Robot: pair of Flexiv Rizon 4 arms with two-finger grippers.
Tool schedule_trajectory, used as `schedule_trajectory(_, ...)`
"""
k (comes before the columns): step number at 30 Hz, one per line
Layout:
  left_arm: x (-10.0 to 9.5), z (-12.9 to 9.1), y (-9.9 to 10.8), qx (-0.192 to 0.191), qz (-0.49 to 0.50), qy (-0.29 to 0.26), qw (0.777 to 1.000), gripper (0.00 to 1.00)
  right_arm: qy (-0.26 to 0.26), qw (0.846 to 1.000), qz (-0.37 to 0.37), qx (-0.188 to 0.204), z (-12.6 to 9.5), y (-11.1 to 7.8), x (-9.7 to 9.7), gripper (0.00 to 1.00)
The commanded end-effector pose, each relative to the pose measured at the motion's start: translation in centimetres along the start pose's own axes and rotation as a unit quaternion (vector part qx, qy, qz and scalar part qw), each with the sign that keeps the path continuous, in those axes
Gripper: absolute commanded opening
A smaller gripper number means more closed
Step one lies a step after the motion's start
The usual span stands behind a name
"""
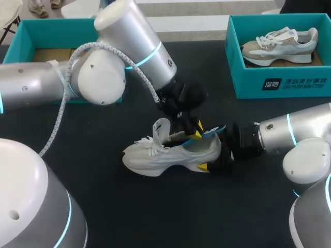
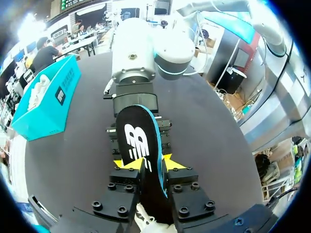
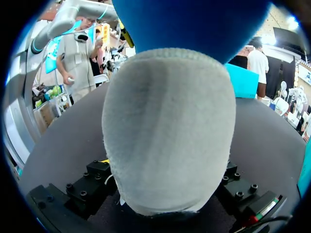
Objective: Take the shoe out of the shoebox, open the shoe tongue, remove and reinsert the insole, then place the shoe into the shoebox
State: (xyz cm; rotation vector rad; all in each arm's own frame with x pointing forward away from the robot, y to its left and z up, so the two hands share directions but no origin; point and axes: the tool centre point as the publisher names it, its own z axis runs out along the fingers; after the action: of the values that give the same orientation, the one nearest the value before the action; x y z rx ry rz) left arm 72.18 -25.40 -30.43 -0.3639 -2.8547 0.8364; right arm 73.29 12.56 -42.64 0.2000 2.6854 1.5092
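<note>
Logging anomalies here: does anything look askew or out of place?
The insole sticks out of the shoe at a tilt, pinched between the left jaws; that fits the task. Nothing else stands out.

A black, matte surface (image 1: 170,212) spreads wide and flat. Light falls evenly across it, so it looks dark grey from its near edge to its far edge.

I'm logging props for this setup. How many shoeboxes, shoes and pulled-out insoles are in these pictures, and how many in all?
Shoeboxes: 2, the left shoebox and the right shoebox.
Shoes: 2, the shoe on the table and the boxed shoe in the right shoebox.
Insoles: 1, the insole, held by the left gripper.
Total: 5.
</note>
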Motion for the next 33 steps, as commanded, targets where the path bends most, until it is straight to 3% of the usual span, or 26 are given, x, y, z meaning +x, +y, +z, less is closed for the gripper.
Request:
schedule_trajectory(1, 1.7, -0.9, 0.1, -0.003, 0.007, -0.050, 0.999, 0.48, -0.001, 1.000, 0.000, 0.001, 1.0, -0.3, 0.1, 0.00)
schedule_trajectory(6, 2.0, -1.5, 0.2, -0.005, 0.013, -0.113, 0.993, 0.45, -0.001, 1.000, 0.000, 0.001, 1.0, -0.3, 0.1, 0.00)
schedule_trajectory(11, 1.9, -1.3, 0.4, 0.002, 0.010, -0.161, 0.987, 0.34, -0.001, 1.000, 0.000, 0.001, 1.0, -0.3, 0.1, 0.00)
schedule_trajectory(23, 1.9, 0.3, 0.3, 0.015, -0.014, -0.204, 0.979, 0.37, -0.001, 1.000, 0.000, 0.001, 1.0, -0.3, 0.1, 0.00)
schedule_trajectory(33, 0.7, 1.5, 0.7, 0.028, -0.049, -0.222, 0.973, 0.38, -0.001, 1.000, 0.000, 0.001, 1.0, -0.3, 0.1, 0.00)
